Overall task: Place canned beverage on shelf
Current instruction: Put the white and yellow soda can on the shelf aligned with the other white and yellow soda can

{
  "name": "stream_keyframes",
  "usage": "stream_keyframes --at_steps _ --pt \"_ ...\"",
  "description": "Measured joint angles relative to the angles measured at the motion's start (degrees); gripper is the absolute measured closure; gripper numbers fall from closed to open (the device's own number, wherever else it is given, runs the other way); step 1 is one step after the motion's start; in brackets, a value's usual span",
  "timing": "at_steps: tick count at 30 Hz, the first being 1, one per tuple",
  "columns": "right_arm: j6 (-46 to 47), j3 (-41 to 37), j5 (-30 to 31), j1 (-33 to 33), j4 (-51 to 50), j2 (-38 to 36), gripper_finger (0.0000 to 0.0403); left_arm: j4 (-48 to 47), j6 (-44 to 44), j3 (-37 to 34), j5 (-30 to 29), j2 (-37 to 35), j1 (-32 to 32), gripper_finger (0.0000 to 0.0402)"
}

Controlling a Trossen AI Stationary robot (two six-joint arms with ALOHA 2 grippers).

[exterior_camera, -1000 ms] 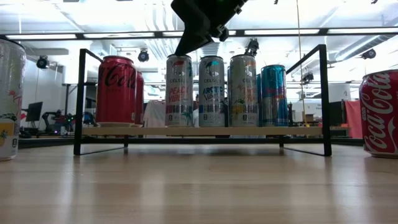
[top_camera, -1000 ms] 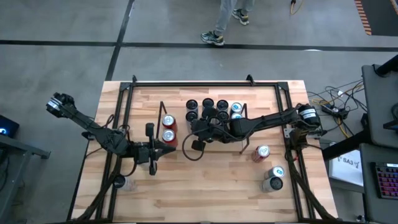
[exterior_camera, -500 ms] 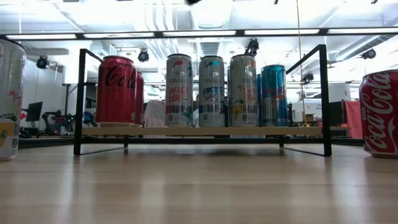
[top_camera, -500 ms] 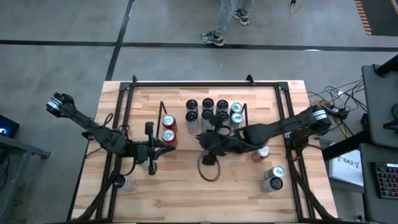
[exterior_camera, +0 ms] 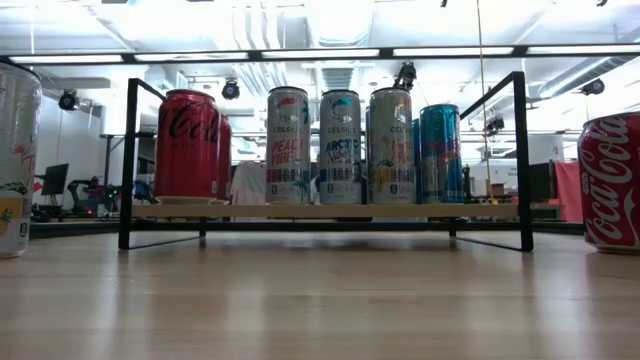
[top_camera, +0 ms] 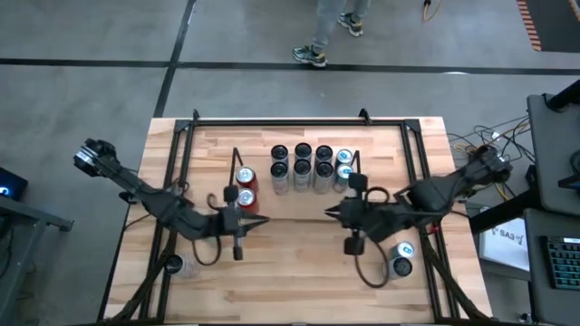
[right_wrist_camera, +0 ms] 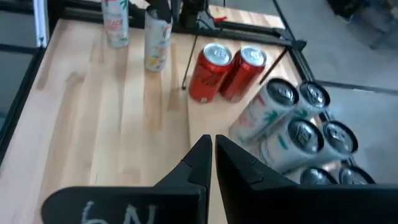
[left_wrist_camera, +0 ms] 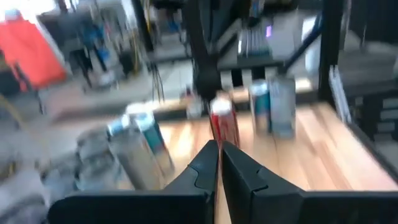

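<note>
Reaching for the red can (top_camera: pixel 379 223), the empty, shut right end effector (top_camera: pixel 332 213) should open wide first, then grab its middle.

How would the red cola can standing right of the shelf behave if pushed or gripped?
The red cola can stands upright, so a low push probably slides it; a high one may tip it, then it would roll. Its glossy rounded wall looks slippery.

Low view: a pale can (exterior_camera: pixel 18 160) at 9 o'clock and a red can (exterior_camera: pixel 612 182) at 3 o'clock are edge-cropped. Shelf (exterior_camera: pixel 325 211) back rows are hidden. Left wrist view is blurred.
</note>
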Motion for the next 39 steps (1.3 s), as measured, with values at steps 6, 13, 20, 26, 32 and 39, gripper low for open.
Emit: stream_keyframes --at_steps 6,13,20,26,32,39 --pt "2.81 -1.45 0.11 4.11 -4.59 -1.92 0.0390 -38.48 -26.00 14.79 3.70 6.33 -0.93 0.0400" --pt "2.83 -2.58 0.16 5.48 -4.73 -1.96 0.0390 -77.55 -44.48 31.15 21.38 17.54 -1.29 0.0400" --pt "2.53 -2.68 0.22 5.47 -4.81 -1.96 0.0390 -87.45 -44.64 37.94 32.55 22.83 -1.34 0.0401" --pt "2.27 -2.70 0.24 5.47 -4.84 -1.96 0.0390 -89.45 -45.27 38.45 33.08 21.21 -1.37 0.0401" --pt "2.35 -2.78 0.22 5.47 -4.84 -1.96 0.0390 -95.05 -51.96 38.26 32.37 19.87 -1.47 0.0393" --pt "2.35 -3.35 0.20 5.47 -4.90 -1.94 0.0390 -96.48 -57.80 37.28 34.13 18.41 -1.79 0.0300"
